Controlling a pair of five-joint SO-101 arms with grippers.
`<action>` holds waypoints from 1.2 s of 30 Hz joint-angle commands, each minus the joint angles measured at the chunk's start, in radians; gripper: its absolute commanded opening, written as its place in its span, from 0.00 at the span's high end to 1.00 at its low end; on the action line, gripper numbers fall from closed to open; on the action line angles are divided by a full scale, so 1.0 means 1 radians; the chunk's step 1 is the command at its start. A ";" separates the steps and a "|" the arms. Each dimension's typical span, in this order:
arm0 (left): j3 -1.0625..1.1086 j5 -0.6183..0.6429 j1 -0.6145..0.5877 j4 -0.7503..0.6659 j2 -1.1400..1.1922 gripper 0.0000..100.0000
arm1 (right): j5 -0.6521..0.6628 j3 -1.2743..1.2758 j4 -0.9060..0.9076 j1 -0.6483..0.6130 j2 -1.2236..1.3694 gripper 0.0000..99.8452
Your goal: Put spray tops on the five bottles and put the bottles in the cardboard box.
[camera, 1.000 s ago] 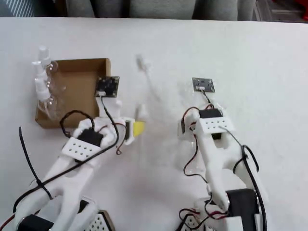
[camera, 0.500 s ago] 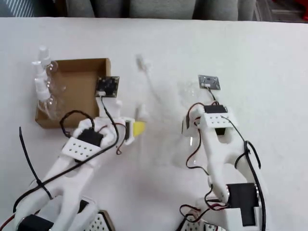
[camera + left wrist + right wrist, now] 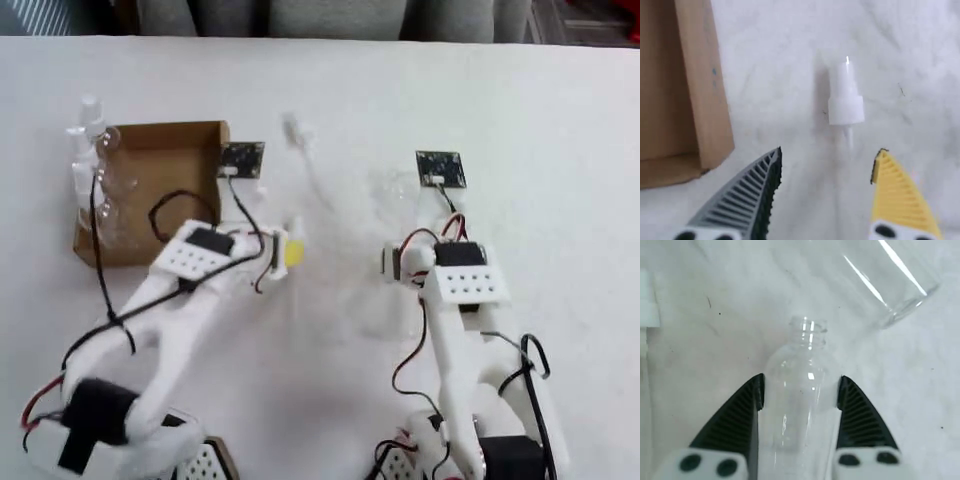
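Counter (image 3: 560, 120): white surface carrying all items below.

Cardboard box (image 3: 160, 185): brown, open at the top, at the left of the counter. One of its corners shows in the left wrist view (image 3: 705, 100).

Capped bottles (image 3: 92, 165): clear, with white spray tops fitted, grouped along the left wall of the cardboard box. Their number, and whether they lie fully inside, cannot be told.

Left gripper (image 3: 830, 151): one grey finger and one yellow, spread wide apart and holding nothing. It is just right of the cardboard box's near right corner (image 3: 285, 248).

Spray top (image 3: 845, 100): white, loose on the counter just beyond the left gripper's tips and in line with the gap between them. Its thin tube points back toward the fingers, which do not touch it. In the high view it sits just beyond the yellow finger (image 3: 294, 228).

Second spray top (image 3: 293, 128): white, loose, farther off on the counter, right of the cardboard box's far corner.

Right gripper (image 3: 801, 380): black fingers closed against both sides of the open bottle.

Open bottle (image 3: 797, 405): clear, no top on its threaded neck, which points away from the fingers.

Second bottle (image 3: 885, 280): clear, lying just beyond the open bottle, apart from it.

White part (image 3: 647, 305): at the edge of the right wrist view, too cut off to identify.
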 commanded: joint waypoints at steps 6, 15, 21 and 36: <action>-0.299 0.031 0.013 0.028 0.183 0.71 | 0.012 -0.002 -0.015 0.004 -0.044 0.98; -0.620 0.031 0.013 0.203 0.498 0.71 | 0.012 -0.002 -0.018 0.004 -0.044 0.98; -0.773 0.031 0.013 0.287 0.650 0.72 | 0.012 -0.002 -0.018 0.004 -0.044 0.98; -0.850 0.035 0.045 0.414 0.656 0.98 | 0.009 -0.008 -0.025 0.008 -0.053 0.98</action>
